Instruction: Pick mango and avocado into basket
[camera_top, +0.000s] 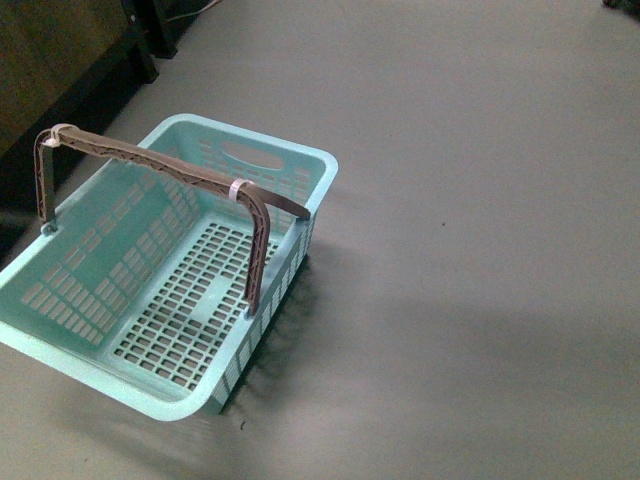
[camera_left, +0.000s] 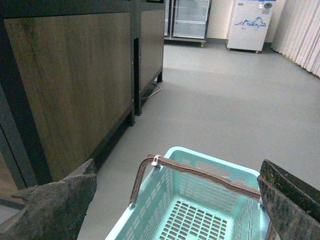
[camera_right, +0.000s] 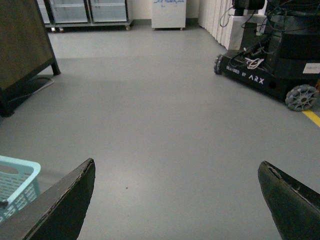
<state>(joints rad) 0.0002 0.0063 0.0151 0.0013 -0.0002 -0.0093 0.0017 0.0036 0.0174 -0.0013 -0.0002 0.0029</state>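
Turquoise basket (camera_top: 100, 255) sits on grey floor (camera_top: 480, 200), left of centre, brown handle (camera_top: 170, 165) arched across. Your left claw (camera_left: 177, 200) hangs over it, fingers spread wide, wooden cabinet (camera_left: 75, 75) alongside. Right claw (camera_right: 175, 195) also spread, low over bare floor, basket corner just beside it. Black wheeled base (camera_right: 270, 60) reads "ARX".

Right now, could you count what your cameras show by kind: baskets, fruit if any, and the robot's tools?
basket: 1
fruit: 0
tools: 2, the left tool and the right tool, both open
Total: 3
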